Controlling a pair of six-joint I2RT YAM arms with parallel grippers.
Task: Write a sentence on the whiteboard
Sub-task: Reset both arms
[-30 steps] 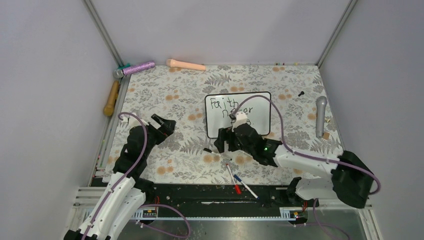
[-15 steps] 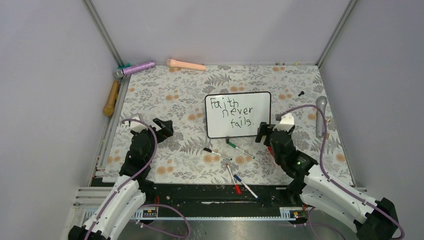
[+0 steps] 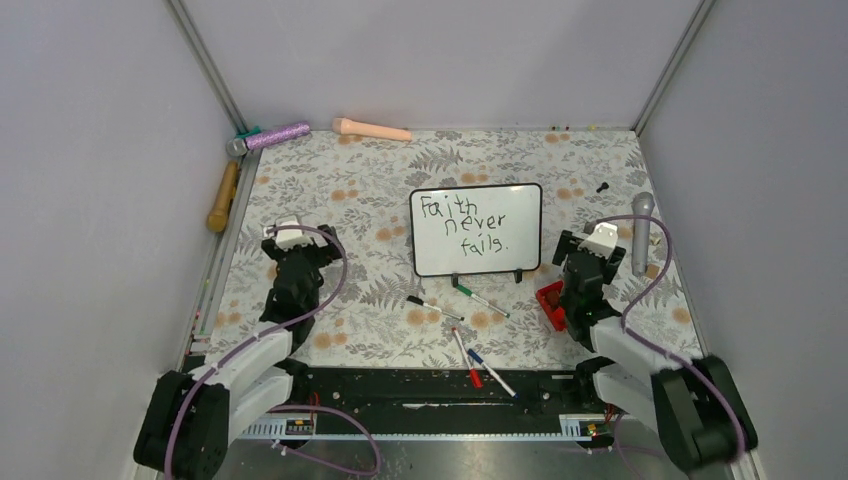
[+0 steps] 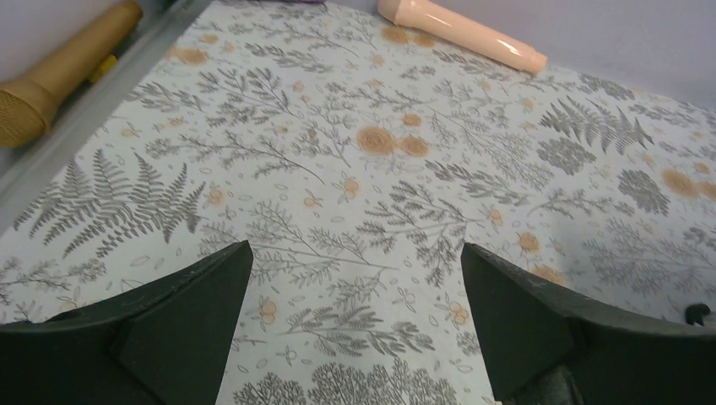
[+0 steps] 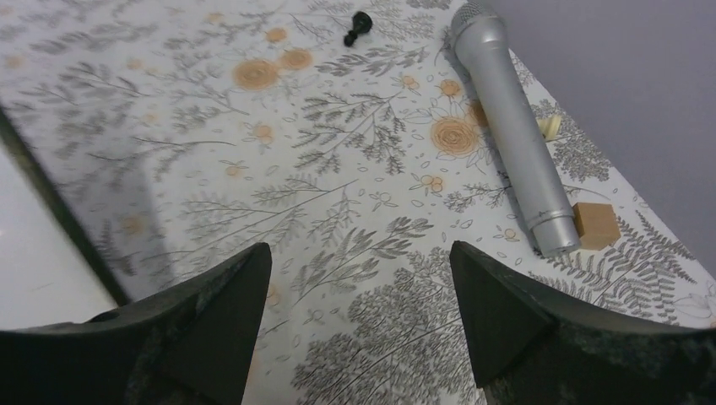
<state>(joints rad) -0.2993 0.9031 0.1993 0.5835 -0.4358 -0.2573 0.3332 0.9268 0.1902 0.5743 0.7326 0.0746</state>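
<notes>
The whiteboard [image 3: 476, 228] stands upright on its two feet mid-table. The sentence [image 3: 465, 225] "Faith never fails." is on it in black, in three lines. My left gripper [image 3: 297, 245] is open and empty, low over the floral cloth, well left of the board; it holds nothing in the left wrist view [image 4: 355, 253]. My right gripper [image 3: 587, 250] is open and empty just right of the board. The right wrist view [image 5: 360, 249] shows only cloth between its fingers, with the board's edge [image 5: 25, 261] at far left.
A black marker [image 3: 435, 308], green marker [image 3: 482, 300], red marker [image 3: 465, 357] and blue marker [image 3: 490, 372] lie before the board. A red tray [image 3: 549, 303] lies by the right arm. A silver microphone [image 3: 641, 232] is right; peach [image 3: 372, 129], purple [image 3: 270, 136] and gold [image 3: 222, 196] ones are back left.
My right arm has swung from in front of the board to its right side and folded back, uncovering the sentence. My left arm has edged forward and turned.
</notes>
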